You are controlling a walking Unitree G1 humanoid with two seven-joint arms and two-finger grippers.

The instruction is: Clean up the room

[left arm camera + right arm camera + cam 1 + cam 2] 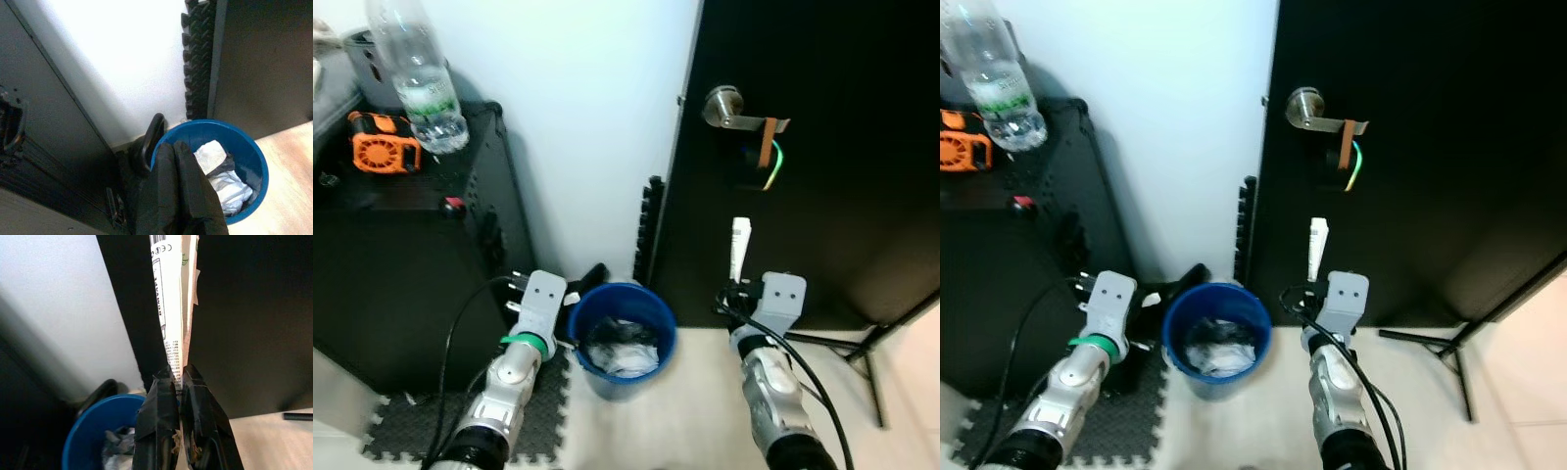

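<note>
A blue bin (623, 340) stands on the floor by the wall, with crumpled white and grey waste inside. My right gripper (177, 379) is shut on a flat white tube (740, 249) with printed text, held upright in front of the black door (822, 147), to the right of the bin. My left gripper (176, 152) is shut on a small white piece, hovering at the bin's left rim (161, 142).
A black cabinet (411, 264) on the left carries a clear water bottle (419, 73) and an orange device (384, 145). The door has a lever handle (729, 110) with orange and green bands. Black foam mats (421, 426) lie left; a black stand's legs (862, 352) spread right.
</note>
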